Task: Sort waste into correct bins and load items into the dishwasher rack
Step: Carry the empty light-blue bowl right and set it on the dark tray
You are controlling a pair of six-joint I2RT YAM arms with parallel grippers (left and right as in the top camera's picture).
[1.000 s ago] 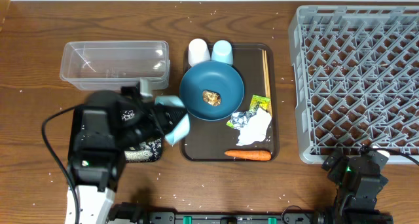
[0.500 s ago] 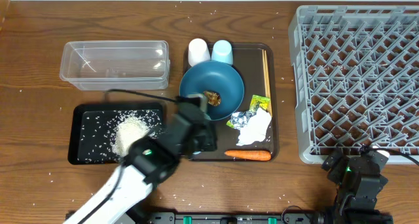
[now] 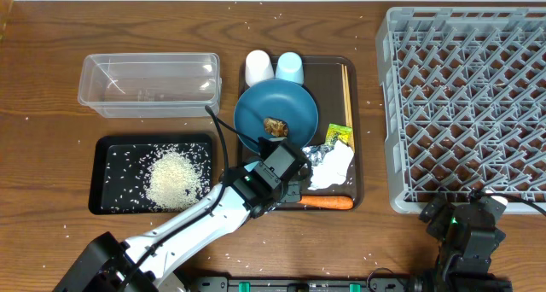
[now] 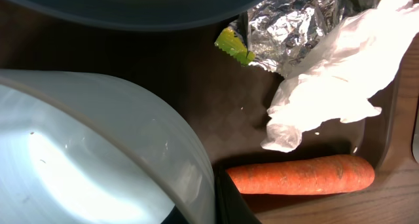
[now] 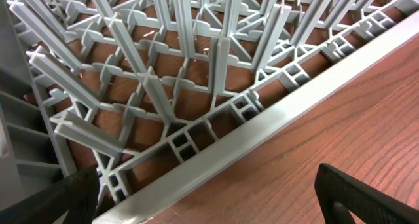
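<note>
Now the left gripper (image 3: 281,174) has swung on toward 3 o'clock, off the black tray (image 3: 95,177) and over the 7 o'clock corner of the brown serving tray (image 3: 333,83). Its jaws are pinched on the wall of the light-blue bowl (image 4: 85,158). Rice (image 3: 175,179) lies heaped in the black tray, uncovered. At the bowl's 3 o'clock lies the carrot (image 4: 301,175), with the napkin (image 4: 340,73) and foil ball (image 4: 294,24) at 1 o'clock and the dark-blue plate (image 4: 131,4) at 12. The right gripper (image 5: 213,194) sits at the 6 o'clock edge of the rack (image 3: 465,104), jaws spread wide and empty.
</note>
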